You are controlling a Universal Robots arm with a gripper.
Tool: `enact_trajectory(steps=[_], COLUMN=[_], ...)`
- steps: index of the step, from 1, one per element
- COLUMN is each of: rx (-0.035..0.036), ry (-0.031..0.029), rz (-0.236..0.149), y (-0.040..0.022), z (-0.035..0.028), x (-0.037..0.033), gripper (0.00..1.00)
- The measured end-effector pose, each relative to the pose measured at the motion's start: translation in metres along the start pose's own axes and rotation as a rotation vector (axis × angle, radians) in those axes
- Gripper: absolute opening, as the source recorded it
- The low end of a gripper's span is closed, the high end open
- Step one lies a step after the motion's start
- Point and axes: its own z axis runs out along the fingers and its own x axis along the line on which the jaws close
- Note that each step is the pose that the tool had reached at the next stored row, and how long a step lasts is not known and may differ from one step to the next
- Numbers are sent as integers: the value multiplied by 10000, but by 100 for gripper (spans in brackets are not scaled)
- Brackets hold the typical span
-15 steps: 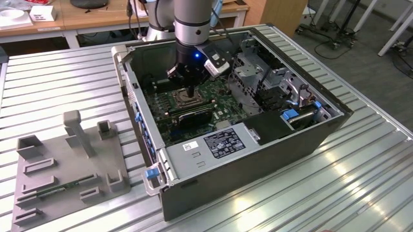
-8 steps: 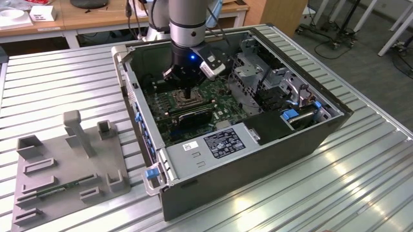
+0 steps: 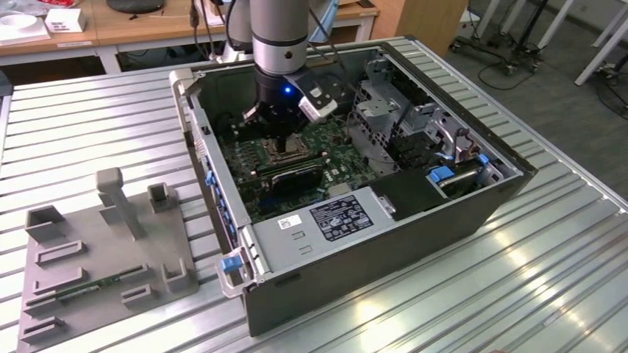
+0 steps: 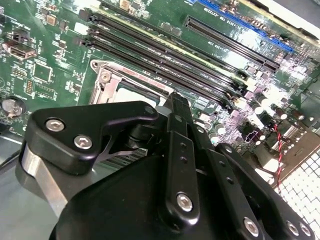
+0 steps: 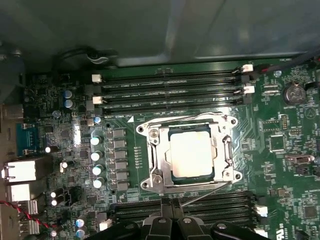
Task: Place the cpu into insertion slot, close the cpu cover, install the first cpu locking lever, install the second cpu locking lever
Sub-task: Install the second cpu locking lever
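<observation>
One arm (image 3: pixel 278 44) vertical | over cpu (image 5: pixel 190 154) | cpu cover (image 5: pixel 159 150) closed

Pale silvery cpu (image 5: pixel 191 155) flat in socket, framed by closed silvery cpu cover (image 5: pixel 157 155).

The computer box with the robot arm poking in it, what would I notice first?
First, the open computer case on the ribbed metal table, with the robot arm reaching down inside so its gripper hangs over the green motherboard. In the first wrist view, the pale square cpu sits in its socket with the silvery cpu cover closed around it. A grey fixture tray lies at the exterior view's left.
</observation>
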Motion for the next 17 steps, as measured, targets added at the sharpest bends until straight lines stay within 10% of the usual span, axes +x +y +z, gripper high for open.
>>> enact_trajectory(steps=[17], rx=[4], ry=[1], rz=[0], y=[-7], z=[69], x=[51], gripper=[10])
